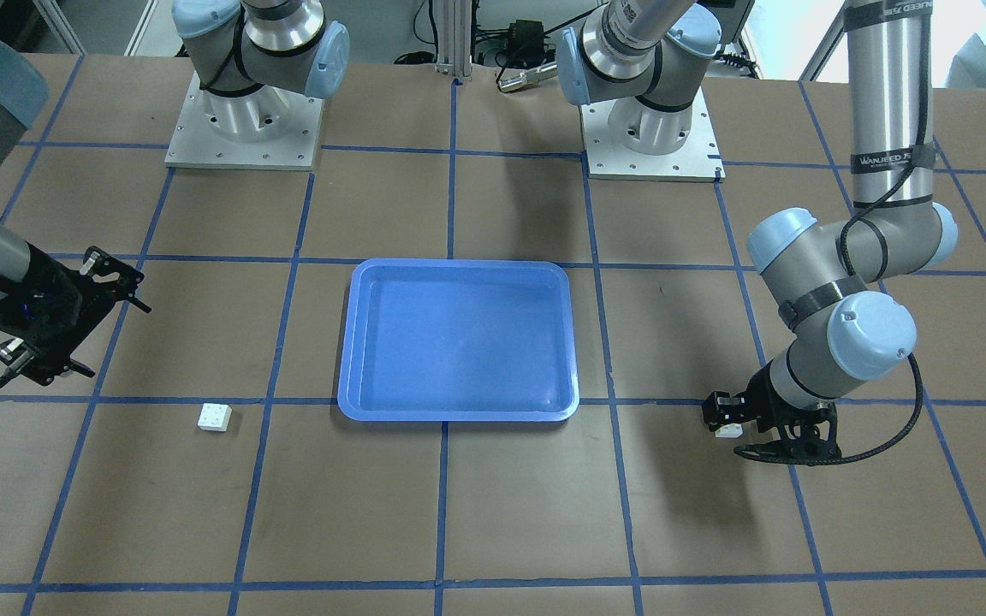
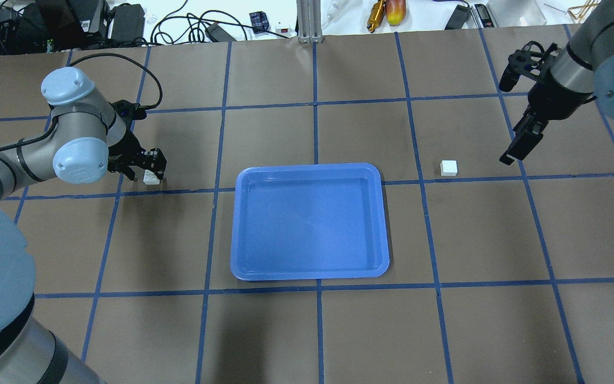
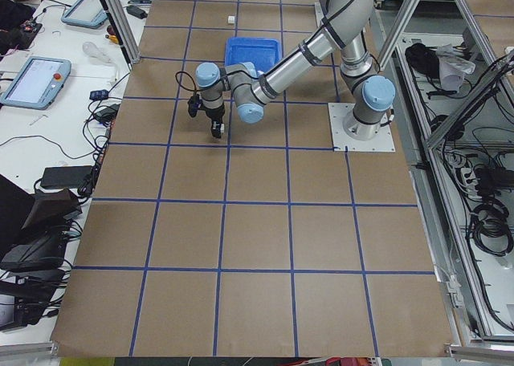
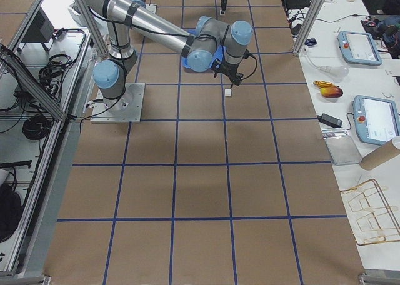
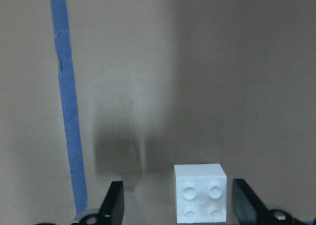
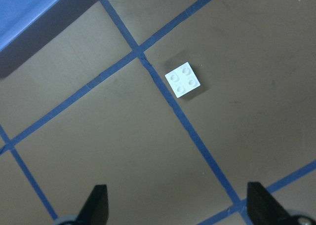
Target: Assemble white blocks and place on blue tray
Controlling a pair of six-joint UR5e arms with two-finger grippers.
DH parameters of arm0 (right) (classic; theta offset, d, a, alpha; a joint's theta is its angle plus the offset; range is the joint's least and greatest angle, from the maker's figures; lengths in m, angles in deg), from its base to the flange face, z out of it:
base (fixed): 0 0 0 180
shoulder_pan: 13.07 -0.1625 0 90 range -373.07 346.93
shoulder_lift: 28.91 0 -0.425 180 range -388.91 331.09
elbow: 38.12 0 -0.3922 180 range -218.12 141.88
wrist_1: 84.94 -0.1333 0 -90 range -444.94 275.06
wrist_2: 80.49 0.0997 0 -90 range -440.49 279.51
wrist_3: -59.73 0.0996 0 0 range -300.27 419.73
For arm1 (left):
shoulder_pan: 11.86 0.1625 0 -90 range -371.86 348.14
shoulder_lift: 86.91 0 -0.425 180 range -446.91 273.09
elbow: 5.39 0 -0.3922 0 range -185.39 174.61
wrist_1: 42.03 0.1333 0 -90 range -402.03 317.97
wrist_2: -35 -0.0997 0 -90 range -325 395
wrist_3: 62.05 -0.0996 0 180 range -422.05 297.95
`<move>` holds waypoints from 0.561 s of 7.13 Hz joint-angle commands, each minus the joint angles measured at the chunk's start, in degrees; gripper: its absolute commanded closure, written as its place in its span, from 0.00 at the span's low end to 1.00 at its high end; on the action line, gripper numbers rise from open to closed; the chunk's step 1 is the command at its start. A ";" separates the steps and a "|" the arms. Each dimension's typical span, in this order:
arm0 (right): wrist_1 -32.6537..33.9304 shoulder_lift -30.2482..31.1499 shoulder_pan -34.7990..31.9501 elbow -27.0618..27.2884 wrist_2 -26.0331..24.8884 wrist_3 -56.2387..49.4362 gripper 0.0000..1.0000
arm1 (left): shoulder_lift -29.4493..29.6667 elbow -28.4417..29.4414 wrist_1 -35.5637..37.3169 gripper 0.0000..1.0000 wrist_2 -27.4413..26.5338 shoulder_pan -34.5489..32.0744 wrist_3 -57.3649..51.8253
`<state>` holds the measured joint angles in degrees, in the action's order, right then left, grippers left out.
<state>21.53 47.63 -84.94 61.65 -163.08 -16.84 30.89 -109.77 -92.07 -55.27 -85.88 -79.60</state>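
Observation:
The blue tray [image 1: 459, 342] lies empty at the table's middle and also shows in the overhead view [image 2: 309, 224]. One white block [image 2: 151, 178] lies on the table to its left. My left gripper [image 2: 150, 166] is down around that block. In the left wrist view the block [image 5: 201, 193] sits between the open fingers [image 5: 113, 205], nearer the right one and touching neither. The other white block [image 2: 449, 167] lies right of the tray. My right gripper [image 2: 518, 146] hangs open and empty above and to the right of it. The right wrist view shows this block [image 6: 183, 79] well below the fingers [image 6: 97, 203].
The brown table [image 2: 312, 330] is marked with a grid of blue tape. Both arm bases [image 1: 245, 128] stand at the robot's side. Cables and tools [image 2: 381, 10] lie beyond the far edge. An edge of the tray [image 6: 24, 8] shows in the right wrist view.

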 commanded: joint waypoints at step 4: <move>21.98 -5.95 1.47 10.95 12.69 -6.67 0.00 | -0.72 0.14 -0.84 0.89 0.35 -0.43 1.03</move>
<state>37.50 42.64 -83.91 69.28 -153.63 -23.27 30.68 -109.70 -92.69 -54.92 -86.20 -78.69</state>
